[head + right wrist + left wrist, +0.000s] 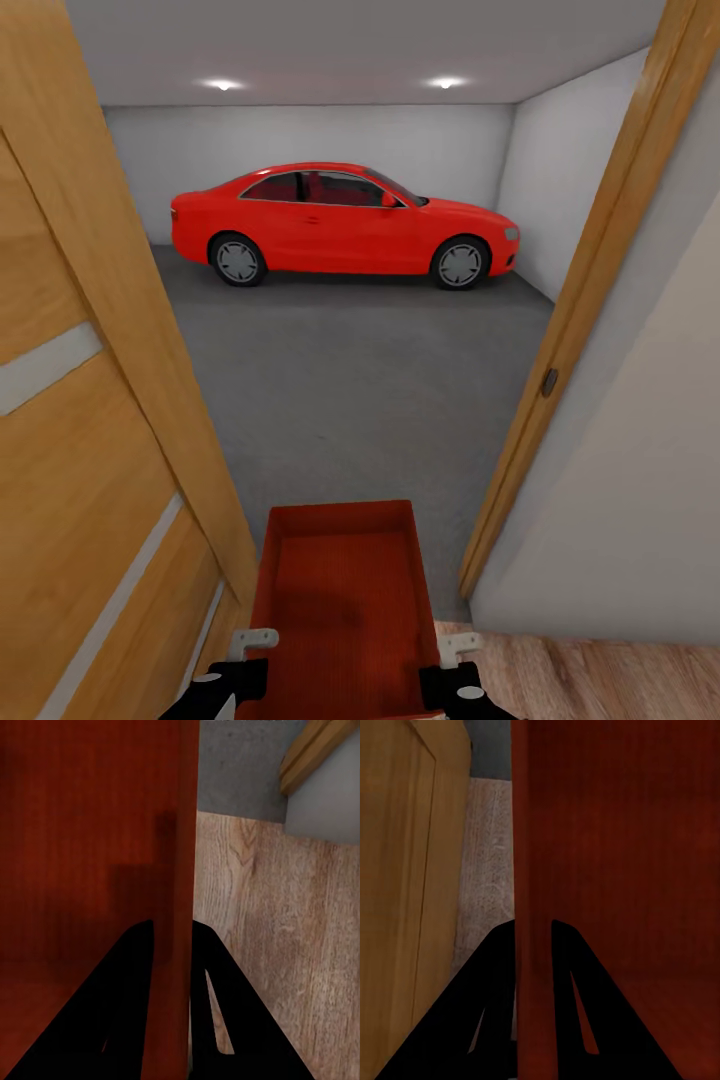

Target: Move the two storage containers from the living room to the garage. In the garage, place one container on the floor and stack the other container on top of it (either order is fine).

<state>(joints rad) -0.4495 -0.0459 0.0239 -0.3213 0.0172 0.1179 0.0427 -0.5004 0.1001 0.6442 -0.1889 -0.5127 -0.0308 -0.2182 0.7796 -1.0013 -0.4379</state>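
Observation:
I hold one orange-red storage container (342, 600) level in front of me, low in the head view, in a doorway. My left gripper (243, 645) is shut on its left wall (531, 870), one finger on each side. My right gripper (455, 650) is shut on its right wall (180, 870) the same way. The container's inside is bare. Ahead through the doorway lies the garage with its dark grey concrete floor (360, 380) and pale grey walls.
A wooden door (80, 450) stands open close on the left, and the wooden door frame (580, 300) and a pale wall (640, 480) close on the right. A red car (340, 225) is parked across the garage's far end. Wood plank floor (277, 945) lies under me.

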